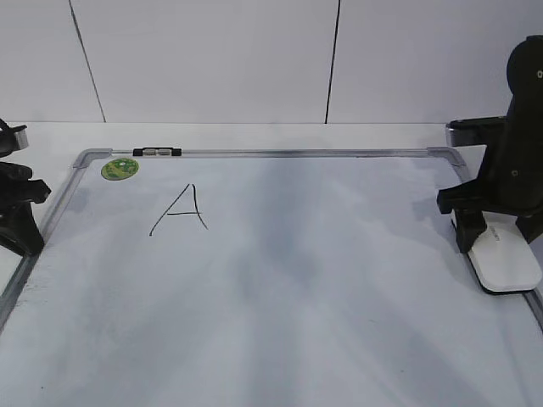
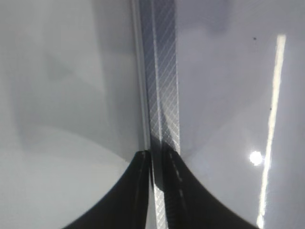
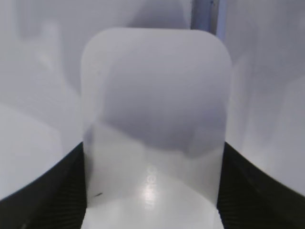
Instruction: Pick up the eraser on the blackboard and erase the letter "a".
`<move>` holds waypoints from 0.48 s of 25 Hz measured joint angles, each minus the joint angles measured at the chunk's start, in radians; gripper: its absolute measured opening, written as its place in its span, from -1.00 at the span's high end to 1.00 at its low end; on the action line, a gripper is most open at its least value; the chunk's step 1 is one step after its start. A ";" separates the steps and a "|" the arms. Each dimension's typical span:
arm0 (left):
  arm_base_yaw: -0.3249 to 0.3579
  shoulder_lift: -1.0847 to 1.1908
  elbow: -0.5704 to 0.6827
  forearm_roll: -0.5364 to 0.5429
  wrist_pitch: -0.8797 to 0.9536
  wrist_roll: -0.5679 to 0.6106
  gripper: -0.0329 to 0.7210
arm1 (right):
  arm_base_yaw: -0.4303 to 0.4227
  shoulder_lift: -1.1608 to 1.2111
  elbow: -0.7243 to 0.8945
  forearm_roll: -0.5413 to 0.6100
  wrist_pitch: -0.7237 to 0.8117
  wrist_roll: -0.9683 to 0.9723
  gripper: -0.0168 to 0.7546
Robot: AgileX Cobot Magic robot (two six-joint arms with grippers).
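White desk [image 1: 254,136] under a big board [image 1: 297,280], silver frame, grey corner caps, green sticker [image 1: 120,168] in the far left corner. Small black clip [image 1: 157,152] on the far frame rail, just right of the sticker. Behind: white panelled wall [image 1: 212,59] with dark seams. Board face is glossy, faint grey smears, lamp glare shows in the left wrist view. Only writing visible is an angular capital A [image 1: 181,209], far left part of the board; no lowercase "a" to be seen in any view.

Eraser [image 1: 505,259] lies flat on the board's right edge, against the frame, well apart from the A. White top up, dark base just visible along its edge. Long axis runs near-to-far, roughly parallel to the right frame rail; in the right wrist view its rounded end [image 3: 155,95] points away from the camera, grey lettering near the camera end.

Right claw [image 3: 152,191] straddles the eraser, fingers [image 3: 43,200] at both long sides, touching or nearly; can't tell if it is actually gripping. Left claw [image 2: 157,181] sits over the left frame rail [image 2: 162,86], fingers nearly together, only a slim gap, holding nothing
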 joint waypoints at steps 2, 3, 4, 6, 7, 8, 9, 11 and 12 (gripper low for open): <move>0.000 0.000 0.000 0.000 0.000 0.000 0.73 | 0.000 0.000 0.000 0.000 0.006 0.000 -0.53; 0.000 0.000 0.000 0.000 0.000 0.000 0.73 | 0.000 0.000 0.000 0.000 0.007 0.000 -0.53; 0.000 0.000 0.000 0.000 0.000 0.000 0.73 | 0.000 0.000 0.000 0.000 0.007 0.000 -0.53; 0.000 0.000 0.000 -0.001 0.000 0.000 0.73 | 0.000 0.000 0.000 0.000 0.007 0.000 -0.53; 0.000 0.000 0.000 -0.001 0.000 0.000 0.73 | 0.000 0.000 0.000 0.000 0.007 0.000 -0.53; 0.000 0.000 0.000 -0.001 0.000 0.000 0.73 | 0.000 0.000 0.000 0.000 0.007 0.000 -0.53; 0.000 0.000 0.000 -0.001 0.000 0.000 0.73 | 0.000 0.000 0.000 -0.002 0.007 0.000 -0.53; 0.000 0.000 0.000 -0.001 0.000 0.000 0.73 | 0.000 0.000 0.000 -0.002 0.003 0.000 -0.53; 0.000 0.000 0.000 -0.001 0.000 0.000 0.73 | 0.000 0.000 0.000 -0.002 0.001 0.000 -0.53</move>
